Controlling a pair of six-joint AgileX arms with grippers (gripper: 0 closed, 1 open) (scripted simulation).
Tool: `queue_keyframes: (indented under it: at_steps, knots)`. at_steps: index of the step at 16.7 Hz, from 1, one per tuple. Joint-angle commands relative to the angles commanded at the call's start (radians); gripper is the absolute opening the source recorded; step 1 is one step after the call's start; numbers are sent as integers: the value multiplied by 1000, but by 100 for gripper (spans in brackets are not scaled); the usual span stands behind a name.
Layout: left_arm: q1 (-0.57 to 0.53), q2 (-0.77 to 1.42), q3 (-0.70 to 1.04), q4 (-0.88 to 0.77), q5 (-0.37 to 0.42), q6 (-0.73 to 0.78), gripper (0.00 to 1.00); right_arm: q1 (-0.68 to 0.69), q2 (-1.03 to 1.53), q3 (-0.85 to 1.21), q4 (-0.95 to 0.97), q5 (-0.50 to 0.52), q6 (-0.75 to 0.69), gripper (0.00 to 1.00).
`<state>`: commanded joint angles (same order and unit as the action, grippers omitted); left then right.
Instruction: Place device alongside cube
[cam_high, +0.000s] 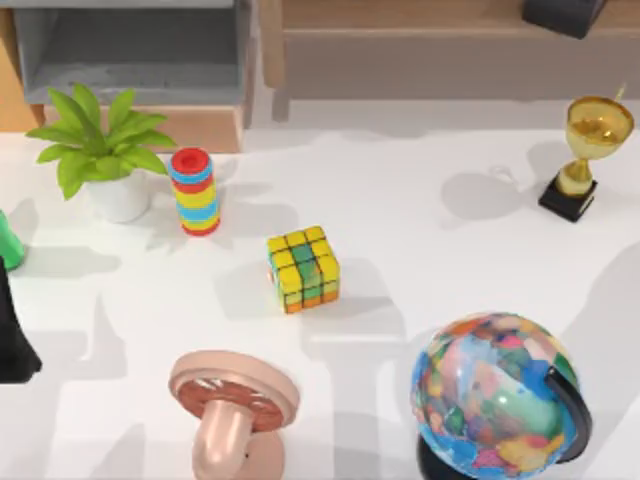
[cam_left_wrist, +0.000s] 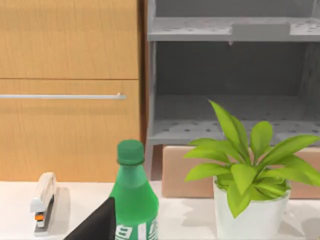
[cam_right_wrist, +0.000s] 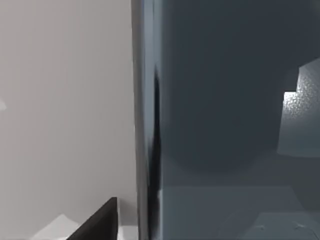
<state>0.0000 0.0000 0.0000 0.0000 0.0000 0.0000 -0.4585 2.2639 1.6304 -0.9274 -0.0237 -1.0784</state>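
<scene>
Top view, left to right.

Left arm (cam_high: 14, 335): dark mass at the table's left edge, beside a green bottle (cam_high: 8, 240). A dark corner of the left gripper (cam_left_wrist: 95, 222) edges into the left wrist view, which looks out on the bottle, a potted plant (cam_left_wrist: 250, 200) and a stapler (cam_left_wrist: 44, 200). Grip state: cannot tell.

Striped ring stack (cam_high: 196, 191): upright, just beside the plant.

Cube (cam_high: 303, 268): sits on the open white table (cam_high: 450, 260) near its middle, apart from the ring stack behind it and the pink fan (cam_high: 232, 405) in front. Bare surface on both its flanks.

Globe (cam_high: 500, 395): front right. Trophy (cam_high: 590, 150): back right.

Right arm (cam_high: 563, 14): out of the top view, well apart from the cube. A corner of the right gripper (cam_right_wrist: 97, 220) shows against a dark glossy slab (cam_right_wrist: 215, 115) very close to the lens. Whether that slab is the device, I cannot tell. Grip state: cannot tell.

Judgement: placing is not yet done, as the cube stands alone. The step in hand looks like fetching or carrying. The next move calls for bringing the device to bare table beside the cube and laying it flat without nudging the cube.
</scene>
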Motion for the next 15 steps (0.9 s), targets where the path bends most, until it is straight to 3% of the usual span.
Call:
queue_keyframes:
  at_steps: [11, 15]
  knots:
    - [0, 0, 0, 0, 0, 0, 100, 0, 0, 0, 0, 0, 0, 2]
    - [0, 0, 0, 0, 0, 0, 100, 0, 0, 0, 0, 0, 0, 0]
